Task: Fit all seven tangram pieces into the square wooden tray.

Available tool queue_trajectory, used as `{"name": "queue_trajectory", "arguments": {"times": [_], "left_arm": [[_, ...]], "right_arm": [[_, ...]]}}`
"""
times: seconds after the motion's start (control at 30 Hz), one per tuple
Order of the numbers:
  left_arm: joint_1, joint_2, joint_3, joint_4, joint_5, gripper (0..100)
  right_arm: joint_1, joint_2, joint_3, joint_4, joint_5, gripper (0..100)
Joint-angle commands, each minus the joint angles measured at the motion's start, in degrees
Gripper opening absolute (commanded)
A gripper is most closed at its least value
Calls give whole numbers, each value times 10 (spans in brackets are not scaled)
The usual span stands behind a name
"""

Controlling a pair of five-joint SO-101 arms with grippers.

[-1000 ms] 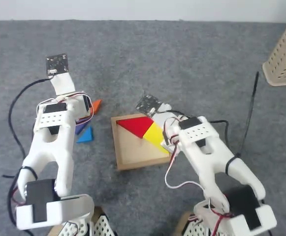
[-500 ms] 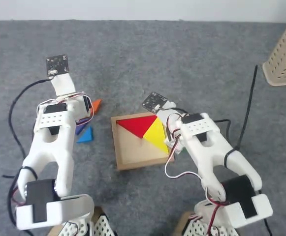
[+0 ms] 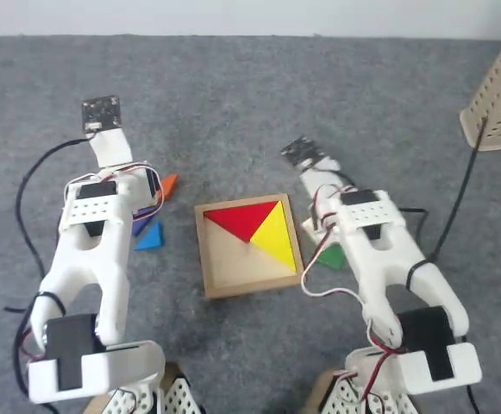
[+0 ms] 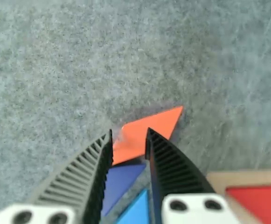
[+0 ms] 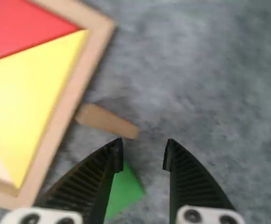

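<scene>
Right of the wooden tray [image 3: 209, 280], which holds the red triangle [image 3: 240, 219] and yellow triangle [image 3: 276, 239], my right tool [image 5: 143, 142] hangs open and empty beside the green piece [image 5: 126, 189]. Fetching it seems the step in hand: centre over it, descend, close. My left tool [image 4: 128, 133], open, straddles the orange triangle [image 4: 159, 121].

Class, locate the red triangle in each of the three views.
High view: red triangle in the wooden tray, against the yellow triangle.
Left wrist view: red triangle inside the tray's corner.
Right wrist view: red triangle adjoining the yellow triangle.
Shared landmark: the tray's rim.
</scene>
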Motion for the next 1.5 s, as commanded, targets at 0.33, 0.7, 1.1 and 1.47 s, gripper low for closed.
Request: {"name": "queue_trajectory", "arguments": {"times": [0.33,0.7,1.1,1.47], "left_arm": [[-21,234,-436,376,-273,167],[32,442,-705,498,-396,167],[26,529,-741,503,-459,167],[20,567,-742,505,-462,136]], "right_arm": [[72,-127,-18,151,-45,246],[152,-171,75,152,-42,246],[223,-173,206,7,15,246],[236,-167,207,-1,8,246]]}}
